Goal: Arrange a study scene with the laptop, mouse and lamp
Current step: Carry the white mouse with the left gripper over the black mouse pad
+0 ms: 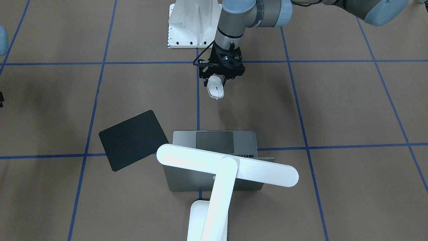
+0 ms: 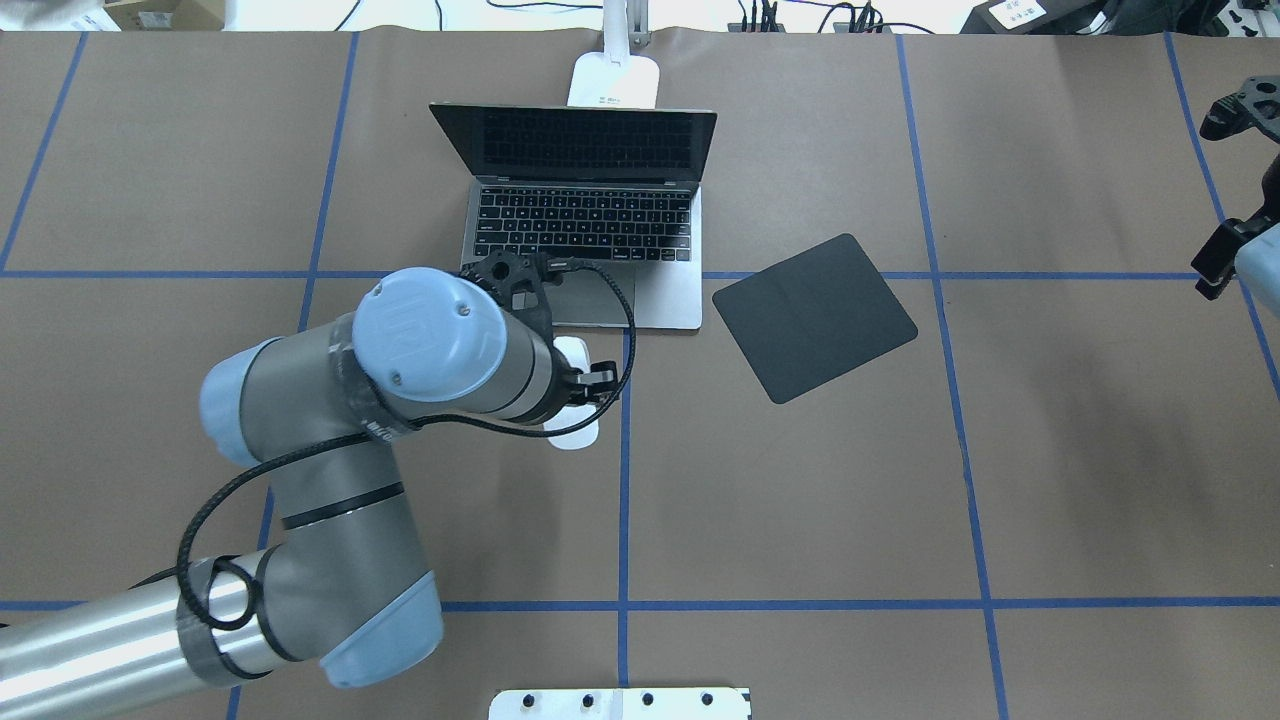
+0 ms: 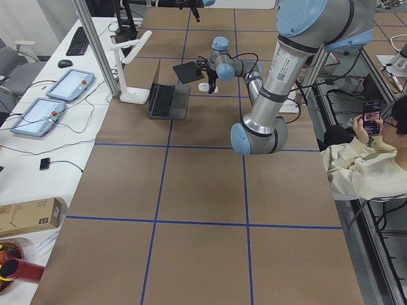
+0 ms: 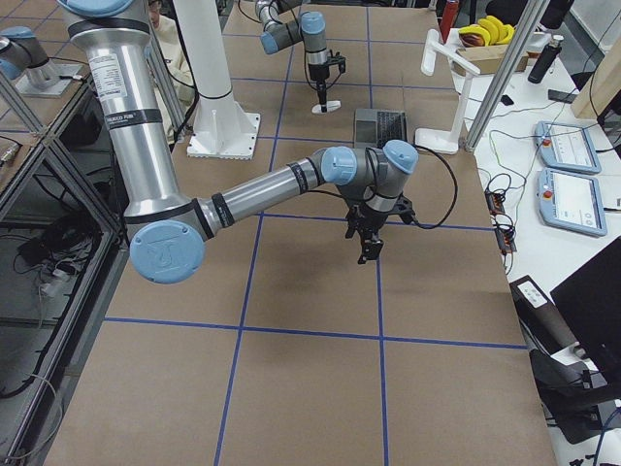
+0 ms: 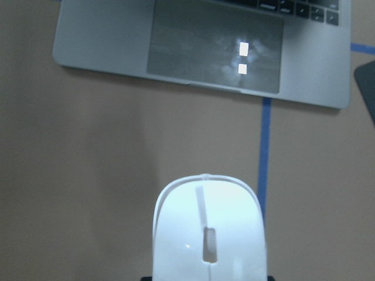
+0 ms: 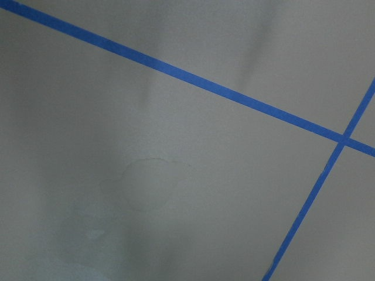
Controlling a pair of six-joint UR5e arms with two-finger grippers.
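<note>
Mouse [image 1: 215, 87]: white, clamped at its rear end by left gripper [image 1: 215, 79], near laptop [image 2: 660, 290], off its trackpad edge on the robot's side. Laptop: open, screen dark. Lamp [image 1: 227, 167]: base behind laptop's lid, head above it. Black mat [image 2: 815, 317]: just beside laptop. Right gripper [image 4: 366, 250]: well apart from laptop; spread.

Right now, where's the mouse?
Overhead view: the mouse sits in the left gripper's fingers, just on the robot's side of the laptop's trackpad edge, with the black mat off to its right.
</note>
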